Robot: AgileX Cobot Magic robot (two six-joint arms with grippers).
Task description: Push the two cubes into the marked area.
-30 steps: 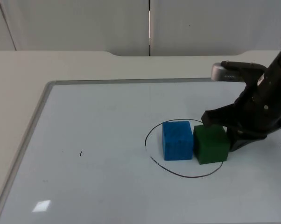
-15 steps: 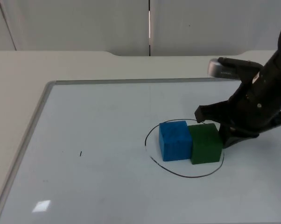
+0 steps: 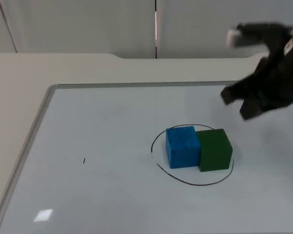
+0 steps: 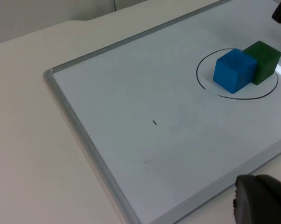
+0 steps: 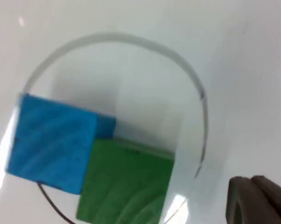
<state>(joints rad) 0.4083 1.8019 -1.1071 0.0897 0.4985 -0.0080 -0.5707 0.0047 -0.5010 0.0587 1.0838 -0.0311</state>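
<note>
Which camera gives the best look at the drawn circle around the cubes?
The top view: the whole drawn circle is visible on the whiteboard, with the blue cube and green cube inside. The left wrist view shows it whole but farther off; the right wrist view shows it close, blurred and cut off.

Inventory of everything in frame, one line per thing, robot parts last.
blue cube: 1, blue, inside the drawn circle, touching the green cube's side.
green cube: 1, green, inside the circle, on the side nearer the right arm.
drawn circle: 1, thin black line on the whiteboard, around both cubes.
whiteboard: 1, white with a grey frame, lying flat on the table.
table: 1, off-white, under the whiteboard.
partition wall: 1, grey, behind the table.
right gripper: 1, black, raised above the whiteboard, apart from the cubes.
left gripper: 1, black, waiting near the whiteboard's edge.
</note>
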